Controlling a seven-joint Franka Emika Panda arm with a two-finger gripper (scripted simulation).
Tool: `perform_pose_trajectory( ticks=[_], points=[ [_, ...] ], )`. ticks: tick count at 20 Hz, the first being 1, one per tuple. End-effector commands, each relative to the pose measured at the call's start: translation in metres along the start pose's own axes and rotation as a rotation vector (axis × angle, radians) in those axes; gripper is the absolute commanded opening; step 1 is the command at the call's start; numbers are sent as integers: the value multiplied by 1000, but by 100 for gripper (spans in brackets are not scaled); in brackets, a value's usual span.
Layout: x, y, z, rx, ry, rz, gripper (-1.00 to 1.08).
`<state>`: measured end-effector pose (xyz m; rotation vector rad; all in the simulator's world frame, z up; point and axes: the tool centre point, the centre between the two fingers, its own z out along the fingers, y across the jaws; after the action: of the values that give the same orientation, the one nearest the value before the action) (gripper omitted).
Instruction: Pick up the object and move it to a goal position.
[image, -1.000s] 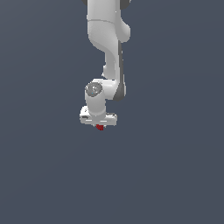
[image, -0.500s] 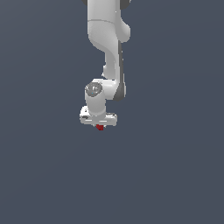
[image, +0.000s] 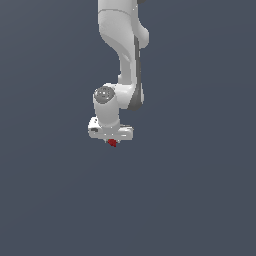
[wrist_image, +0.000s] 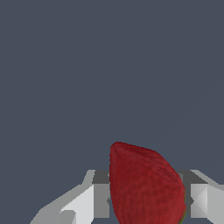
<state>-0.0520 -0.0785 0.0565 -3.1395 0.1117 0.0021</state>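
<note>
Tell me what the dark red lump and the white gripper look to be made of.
Dark red, tapered lump: matte, faintly dimpled skin, strawberry-like, perhaps soft or organic; the render leaves it open. White gripper: smooth, pale, hard-looking shell with flat facets and soft shading, probably painted plastic or metal.

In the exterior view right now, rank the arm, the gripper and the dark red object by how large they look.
1. The arm, by far the largest.
2. The gripper, a wide white block at the arm's end.
3. The dark red object, a tiny lump under the gripper, much narrower than it.
</note>
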Motion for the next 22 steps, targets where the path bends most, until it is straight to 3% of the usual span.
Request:
perform_pose_trajectory(
  ticks=[1,15,22],
  points=[
    [2,3,-18,0,1,0,-100],
    [20,23,-157,0,1,0,-100],
    [28,30,-204,0,1,0,-100]
  ],
)
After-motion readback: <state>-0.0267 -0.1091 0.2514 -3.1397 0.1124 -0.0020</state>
